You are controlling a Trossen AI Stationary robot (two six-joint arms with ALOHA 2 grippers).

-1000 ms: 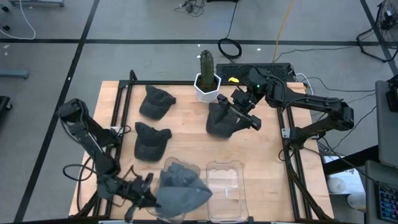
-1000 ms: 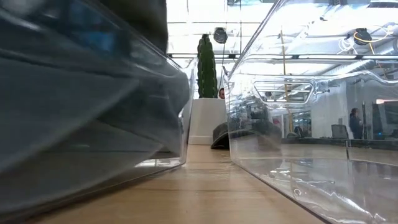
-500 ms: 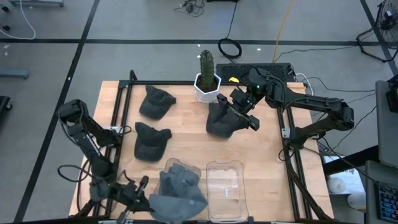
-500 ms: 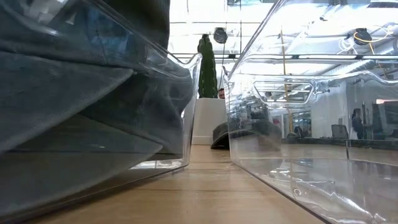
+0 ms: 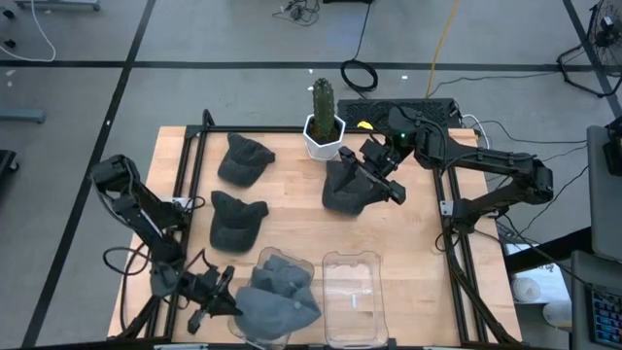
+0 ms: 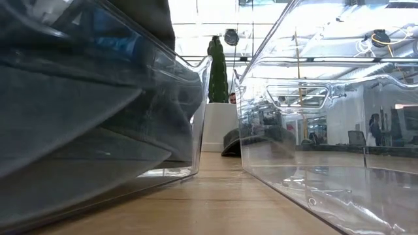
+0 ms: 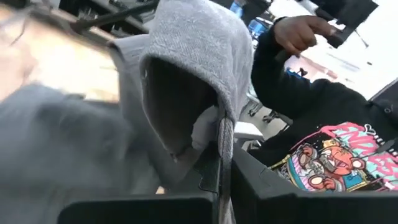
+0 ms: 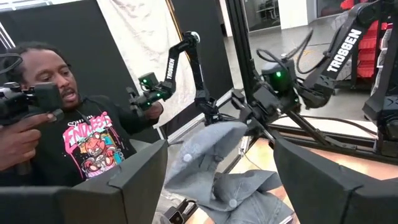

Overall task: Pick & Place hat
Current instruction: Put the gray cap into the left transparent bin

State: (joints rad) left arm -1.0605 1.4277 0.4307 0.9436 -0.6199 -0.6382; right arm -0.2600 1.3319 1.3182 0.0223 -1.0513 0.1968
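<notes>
My left gripper (image 5: 225, 299), at the table's near left, is shut on a light grey hat (image 5: 279, 306). The hat hangs over the left clear container (image 5: 282, 257), above a bluish-grey hat (image 5: 284, 276) inside it. The low view shows the grey cloth (image 6: 78, 117) through the container's wall. My right gripper (image 5: 393, 185) hangs open at the far right, above the right edge of a dark hat (image 5: 346, 190) that lies on the table, with nothing between its fingers (image 8: 143, 177). My left gripper pinches the grey hat's rim (image 7: 225, 134) between its two shut fingers, with the hat's hollow inside turned toward the wrist. The fingers lie level and come from the table's left. The crown swells beyond them and the hat's bulk hangs over the left container.
Two more dark hats (image 5: 243, 158) (image 5: 236, 220) lie left of centre. A cactus in a white pot (image 5: 324, 126) stands at the far middle. A second clear container (image 5: 352, 297) sits right of the first. A person in a black printed shirt (image 7: 323, 143) sits beyond the table's near edge.
My left gripper has gone down at the near left, still shut on the grey hat. The hat has come down with it, still above the left container, and now covers less of the near edge. My right arm has kept still.
</notes>
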